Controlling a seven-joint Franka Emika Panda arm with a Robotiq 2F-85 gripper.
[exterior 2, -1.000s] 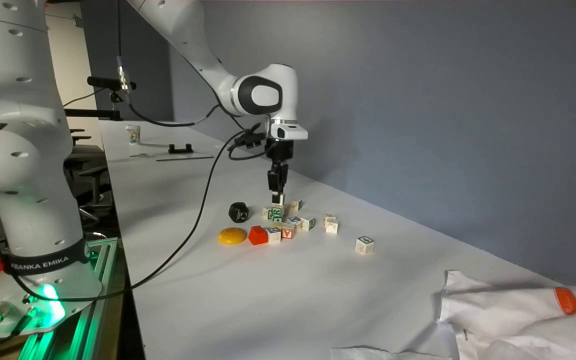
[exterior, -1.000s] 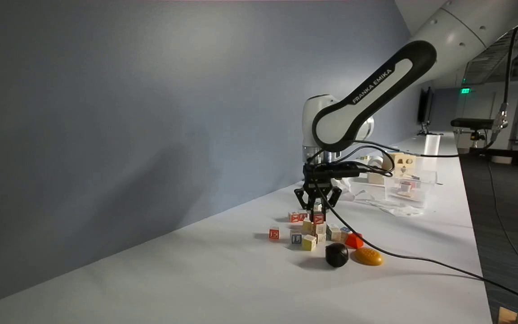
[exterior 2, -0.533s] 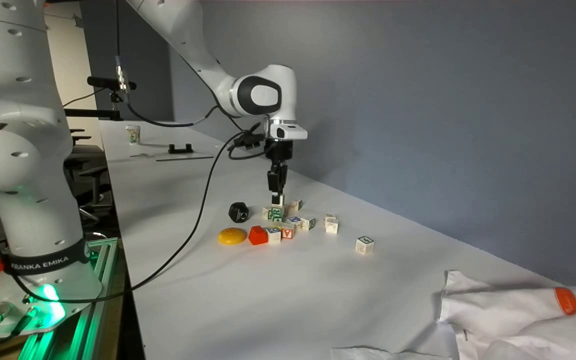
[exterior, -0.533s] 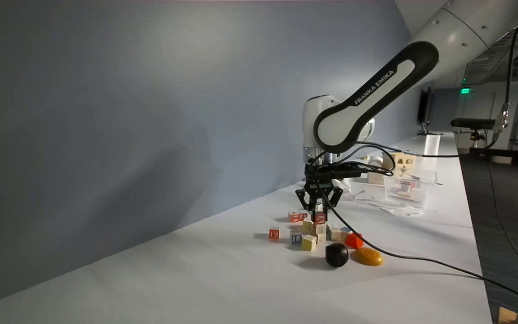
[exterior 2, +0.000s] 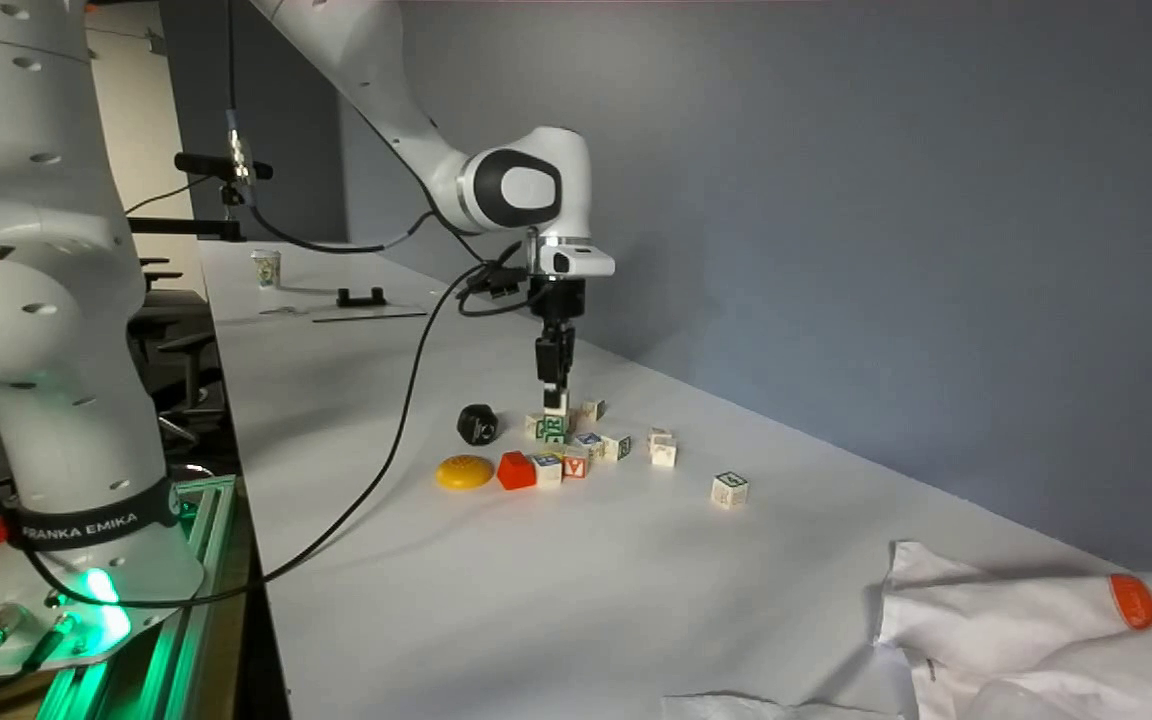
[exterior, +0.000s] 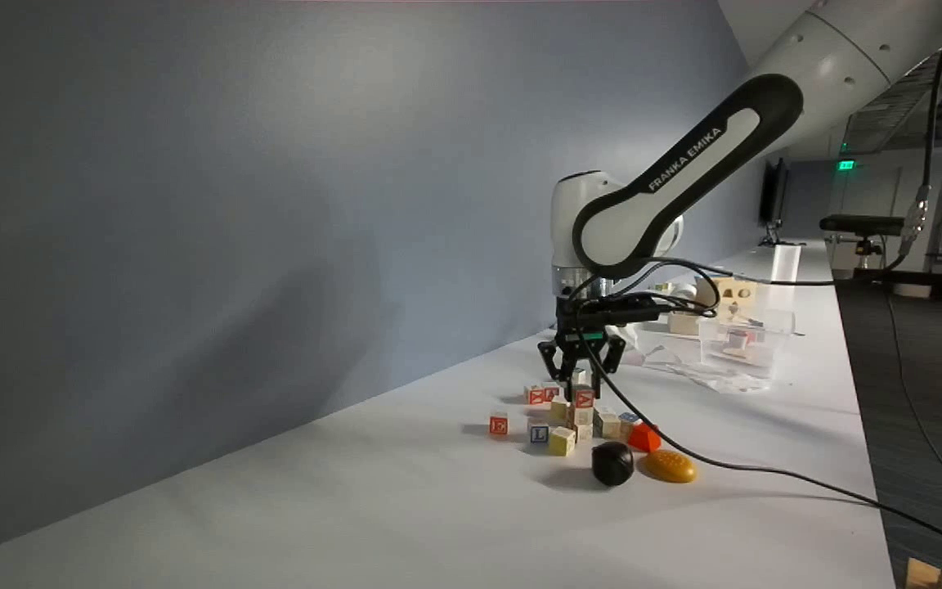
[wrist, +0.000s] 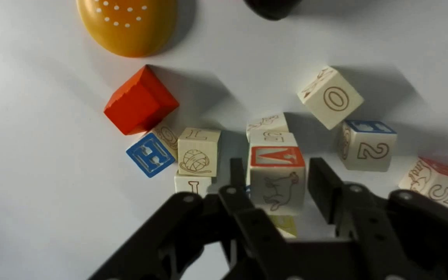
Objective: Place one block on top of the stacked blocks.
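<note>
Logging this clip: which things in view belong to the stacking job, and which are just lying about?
In the job:
gripper, jaws open
red-faced block between them
stacked blocks beneath it

Lying about:
lone block off by itself
solid red piece
orange rounded object
black roundish object
cup
crumpled white material

From the fingers [wrist: 325,186] in the wrist view, a red block [wrist: 140,104] obstructs ten o'clock, an O-marked block [wrist: 331,98] one; other blocks lie between.

The end effector [exterior: 583,393] straddles the top block [exterior: 583,401].
</note>
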